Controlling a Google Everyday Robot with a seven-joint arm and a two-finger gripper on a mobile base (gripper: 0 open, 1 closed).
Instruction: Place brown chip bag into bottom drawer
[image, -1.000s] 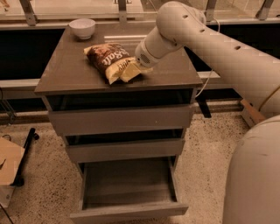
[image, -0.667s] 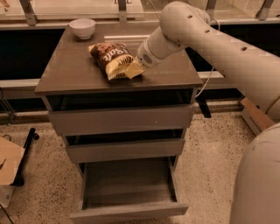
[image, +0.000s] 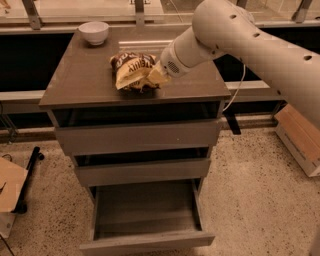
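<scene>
The brown chip bag (image: 131, 67) is on the cabinet top (image: 80, 80), near the middle. It is bunched up and tilted, with its pale yellow end toward the arm. My gripper (image: 156, 76) comes in from the right and is shut on that yellow end; the white wrist hides most of the fingers. The bottom drawer (image: 145, 207) is pulled open below, and its flat grey floor is bare. The two drawers above it are shut or nearly shut.
A small white bowl (image: 93, 32) stands at the cabinet top's back left corner. A cardboard box (image: 300, 132) sits on the speckled floor at the right. Flat cardboard (image: 10, 190) and a black wheeled leg (image: 30, 175) are at the left.
The bag has gone from lying flat to bunched up and raised at its yellow end, and it has shifted slightly to the right with the gripper. The drawer is unchanged.
</scene>
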